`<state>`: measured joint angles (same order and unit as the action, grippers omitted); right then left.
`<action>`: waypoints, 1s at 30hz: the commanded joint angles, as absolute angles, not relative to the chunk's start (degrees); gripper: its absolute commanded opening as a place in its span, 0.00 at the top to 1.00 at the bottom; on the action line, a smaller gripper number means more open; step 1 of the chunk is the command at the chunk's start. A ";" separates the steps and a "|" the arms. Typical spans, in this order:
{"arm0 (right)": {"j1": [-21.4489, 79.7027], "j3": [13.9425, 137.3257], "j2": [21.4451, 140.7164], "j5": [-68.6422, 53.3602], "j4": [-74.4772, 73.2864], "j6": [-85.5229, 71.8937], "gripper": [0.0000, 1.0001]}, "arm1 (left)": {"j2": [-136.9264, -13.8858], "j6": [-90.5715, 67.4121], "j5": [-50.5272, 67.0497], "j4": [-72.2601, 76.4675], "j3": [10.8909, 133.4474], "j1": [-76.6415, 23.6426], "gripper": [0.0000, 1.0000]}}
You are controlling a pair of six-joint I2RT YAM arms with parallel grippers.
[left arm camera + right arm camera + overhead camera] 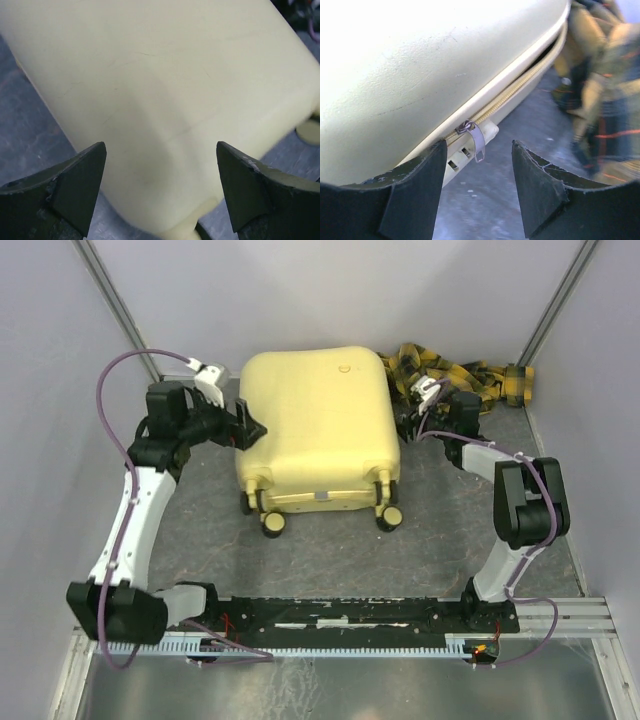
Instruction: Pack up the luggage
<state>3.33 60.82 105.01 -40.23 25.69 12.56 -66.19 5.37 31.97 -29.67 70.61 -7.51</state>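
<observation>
My left fingers [75, 185] are spread wide and empty at the left side of the luggage [315, 420], likely placed to steady it. The luggage lies lid-down in the middle of the desk [200, 540], wheels toward the near edge. My right fingers [540, 185] are released, flanking the zipper pull [476, 141] without touching it, probably lined up to work the zip. A plaid cloth [465, 375] lies outside the luggage, far right.
</observation>
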 commanded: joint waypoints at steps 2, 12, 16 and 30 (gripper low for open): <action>14.38 54.68 96.91 -53.85 19.26 12.10 0.35 | -75.67 -16.34 35.69 -21.79 75.93 2.99 0.06; 26.75 45.11 87.74 -45.09 22.35 7.97 0.34 | -96.76 -11.92 41.31 -27.08 89.57 6.35 0.11; 26.82 44.11 83.30 -40.26 19.20 6.24 0.34 | -102.45 -10.29 46.46 -27.80 90.55 5.76 0.11; 22.56 38.05 70.29 -30.01 8.92 9.21 0.11 | -109.15 0.16 51.55 -29.05 94.23 -3.08 0.21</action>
<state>22.70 39.92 70.39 -30.74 8.45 8.40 -104.71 -4.03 51.44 -18.33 94.63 -2.13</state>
